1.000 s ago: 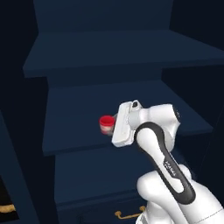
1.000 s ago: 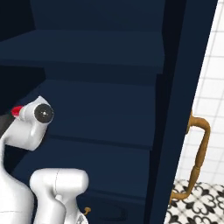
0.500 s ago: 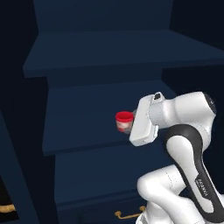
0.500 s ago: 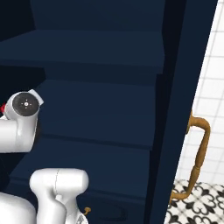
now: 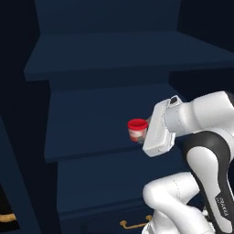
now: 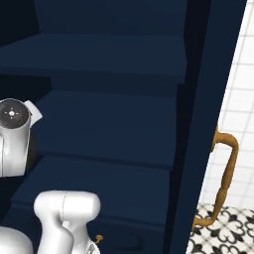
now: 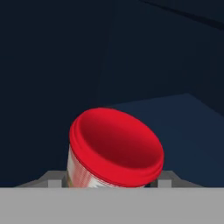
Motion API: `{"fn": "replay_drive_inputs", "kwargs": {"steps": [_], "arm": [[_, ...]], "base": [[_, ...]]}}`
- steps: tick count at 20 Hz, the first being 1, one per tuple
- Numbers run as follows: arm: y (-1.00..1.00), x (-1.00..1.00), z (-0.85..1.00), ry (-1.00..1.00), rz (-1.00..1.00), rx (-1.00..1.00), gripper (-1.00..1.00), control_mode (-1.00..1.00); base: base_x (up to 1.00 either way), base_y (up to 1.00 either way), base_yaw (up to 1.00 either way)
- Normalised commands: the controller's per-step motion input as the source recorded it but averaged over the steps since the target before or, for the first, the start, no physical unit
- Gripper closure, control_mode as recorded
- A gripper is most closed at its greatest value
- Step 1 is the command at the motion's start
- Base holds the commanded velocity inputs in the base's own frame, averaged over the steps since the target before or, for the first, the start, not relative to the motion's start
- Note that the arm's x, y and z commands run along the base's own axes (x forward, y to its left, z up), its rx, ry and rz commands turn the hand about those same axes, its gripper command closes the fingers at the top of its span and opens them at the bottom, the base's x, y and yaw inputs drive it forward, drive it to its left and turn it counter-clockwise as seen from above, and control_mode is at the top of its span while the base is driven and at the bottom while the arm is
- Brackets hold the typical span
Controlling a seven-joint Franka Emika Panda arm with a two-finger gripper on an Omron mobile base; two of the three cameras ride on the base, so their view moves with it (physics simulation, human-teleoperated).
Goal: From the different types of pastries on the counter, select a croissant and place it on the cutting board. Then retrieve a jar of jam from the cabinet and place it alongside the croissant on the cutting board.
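My gripper (image 5: 142, 133) is shut on the jar of jam (image 5: 137, 129), a small squat jar with a bright red lid and a pale body. I hold it in the air in front of the middle shelf (image 5: 100, 114) of the dark navy cabinet (image 6: 114, 124). In the hand view the jar of jam (image 7: 114, 146) sits tilted between my fingertips (image 7: 53, 178), its red lid facing the camera. The croissant, the other pastries, the cutting board and the counter are out of view.
Flat navy shelves step up behind the jar. The open cabinet door (image 6: 203, 124) with its gold handle (image 6: 225, 173) stands at the right, with white wall tiles (image 6: 243, 99) beyond it. A gold drawer pull (image 5: 135, 224) sits low beneath the shelves.
The hand has drawn back and to the right in the left base view, carrying the jar away from the shelf. In the right base view the wrist has slid left.
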Motion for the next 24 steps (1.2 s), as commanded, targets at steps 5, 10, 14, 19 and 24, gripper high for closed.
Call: {"fn": "replay_drive_inputs", "kwargs": {"steps": [5, 10, 14, 19, 24], "arm": [[0.00, 0.02, 0.00, 0.00, -0.02, 0.00, 1.00, 1.00], [0.00, 0.00, 0.00, 0.00, 0.00, 0.00, 1.00, 1.00], [0.00, 0.00, 0.00, 0.00, 0.00, 0.00, 1.00, 1.00], [0.00, 0.00, 0.00, 0.00, 0.00, 0.00, 1.00, 1.00], [0.00, 0.00, 0.00, 0.00, 0.00, 0.00, 1.00, 1.00]], "base": [[-0.44, -0.14, -0.11], [-1.00, -0.32, -0.25], [-1.00, 0.00, -0.30], [-1.00, 0.10, -0.33], [-1.00, 0.14, -0.39]]}}
